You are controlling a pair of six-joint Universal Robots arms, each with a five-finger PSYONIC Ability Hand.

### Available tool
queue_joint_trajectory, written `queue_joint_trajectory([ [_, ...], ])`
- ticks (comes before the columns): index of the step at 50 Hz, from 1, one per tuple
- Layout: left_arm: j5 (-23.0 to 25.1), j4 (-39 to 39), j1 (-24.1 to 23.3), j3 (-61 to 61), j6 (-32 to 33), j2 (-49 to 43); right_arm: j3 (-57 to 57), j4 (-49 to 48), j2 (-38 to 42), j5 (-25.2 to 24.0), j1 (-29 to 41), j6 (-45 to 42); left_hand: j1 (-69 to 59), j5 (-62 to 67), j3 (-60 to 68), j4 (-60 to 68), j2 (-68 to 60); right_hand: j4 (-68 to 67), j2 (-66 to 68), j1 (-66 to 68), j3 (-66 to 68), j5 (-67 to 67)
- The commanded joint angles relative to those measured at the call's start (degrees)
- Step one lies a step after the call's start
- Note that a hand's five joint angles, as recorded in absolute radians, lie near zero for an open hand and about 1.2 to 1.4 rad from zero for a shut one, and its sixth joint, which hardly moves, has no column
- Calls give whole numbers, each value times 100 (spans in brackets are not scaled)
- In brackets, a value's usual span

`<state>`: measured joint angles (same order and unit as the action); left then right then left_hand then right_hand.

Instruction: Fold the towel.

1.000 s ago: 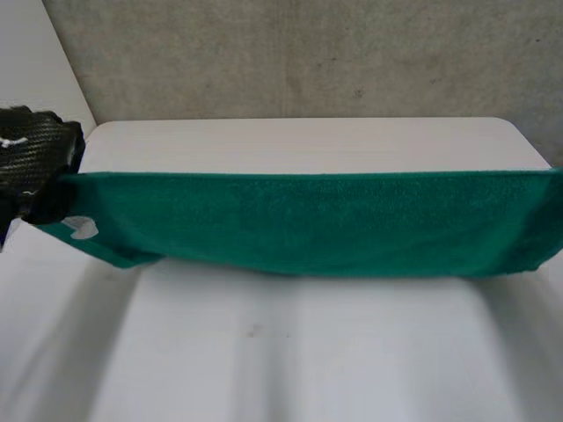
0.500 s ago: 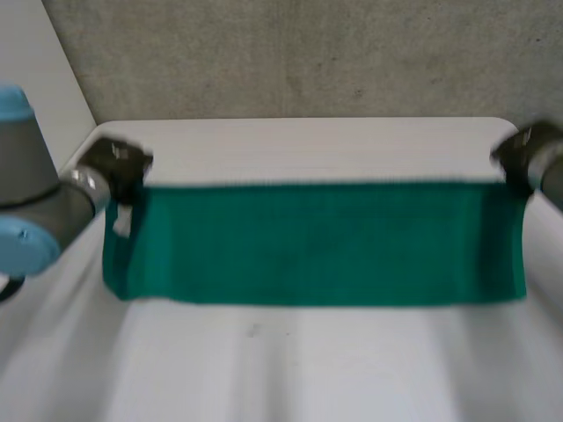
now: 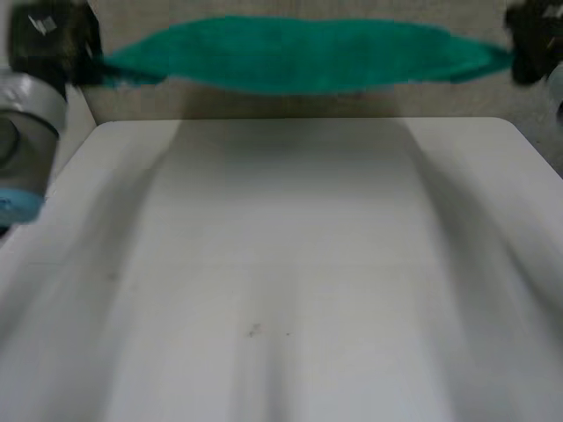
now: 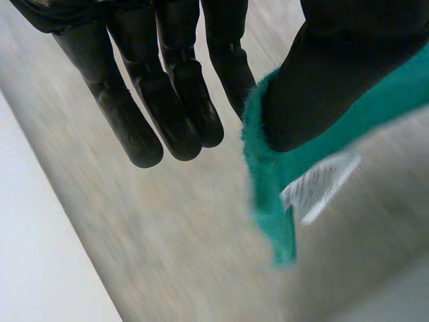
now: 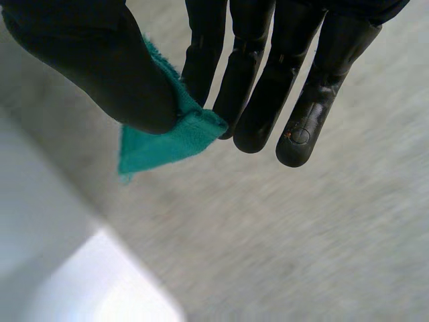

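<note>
The green towel [image 3: 299,54] is stretched in the air above the table's far edge, seen almost edge-on. My left hand [image 3: 53,40] pinches its left corner: in the left wrist view the thumb [image 4: 335,74] presses the green corner [image 4: 268,181] with its white label [image 4: 318,184] against a finger, the other fingers [image 4: 147,87] straight. My right hand [image 3: 532,40] pinches the right corner, and in the right wrist view its thumb [image 5: 100,60] clamps the towel corner [image 5: 167,141] against the straight fingers [image 5: 268,80].
The white table [image 3: 290,281] lies below the towel, with a grey wall [image 3: 290,104] behind it. The left arm's grey joint with a blue cap [image 3: 22,132] stands at the table's left edge.
Both hands have swung the towel up and away from me, from hanging low over the table to stretched high beyond its far edge. The grips on both corners are unchanged.
</note>
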<state>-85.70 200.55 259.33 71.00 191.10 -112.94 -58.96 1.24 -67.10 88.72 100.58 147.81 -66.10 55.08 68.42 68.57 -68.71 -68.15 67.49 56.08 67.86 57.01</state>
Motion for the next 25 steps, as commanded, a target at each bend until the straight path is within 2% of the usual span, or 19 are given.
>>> queue_joint_trajectory([
  [1, 18, 2, -58, 791, 68, -613, -476, 253, 830, -48, 23, -209, -1390, 1492, 1158, 1143, -1129, -1185, 1251, 2392, 1214, 1299],
  [6, 18, -33, -58, 1319, 94, -879, -651, 508, 1181, -13, -20, -218, -1390, 1492, 1158, 1143, -1129, -1185, 1251, 2392, 1214, 1299],
  [11, 0, -200, -6, 2162, 331, -730, -1291, 1420, 1183, -13, -73, -463, -1390, 1492, 1158, 1143, -1129, -1185, 1251, 2392, 1214, 1299],
  [14, 0, -595, 12, 2944, 989, -169, -1863, 1747, 858, 4, -82, -989, -1390, 1492, 1158, 1143, -1129, -1185, 1251, 2392, 1214, 1299],
  [15, 0, -726, 47, 3129, 1217, 16, -2369, 1922, 448, 39, -117, -1557, -1390, 1492, 1158, 1143, -1129, -1185, 1251, 2392, 1214, 1299],
  [16, 0, -1006, 100, 3470, 1680, 357, -2653, 1993, 244, 57, -152, -1885, -1390, 1492, 1158, 1143, -1129, -1185, 1251, 2392, 1214, 1299],
  [18, 9, -1315, 196, 3788, 2166, 631, -3198, 2082, -134, 110, -283, -2526, -1390, 1492, 1158, 1143, -1129, -1185, 1251, 2392, 1214, 1299],
  [20, 18, -1771, 337, 4200, 2797, 956, -3823, 2100, -627, 154, -599, -3344, -1390, 1492, 1158, 1143, -1129, -1185, 1251, 2392, 1214, 1299],
  [22, 9, -2010, 372, 4360, 3125, 1185, -4009, 2012, -839, 154, -767, -3671, -1390, 1492, 1158, 1143, -1129, -1185, 1251, 2392, 1214, 1299],
  [25, 18, -2125, 355, 4396, 3373, 1441, -4010, 1819, -989, 172, -952, -3629, -1390, 1492, 1158, 1143, -1129, -1185, 1251, 2392, 1214, 1299],
])
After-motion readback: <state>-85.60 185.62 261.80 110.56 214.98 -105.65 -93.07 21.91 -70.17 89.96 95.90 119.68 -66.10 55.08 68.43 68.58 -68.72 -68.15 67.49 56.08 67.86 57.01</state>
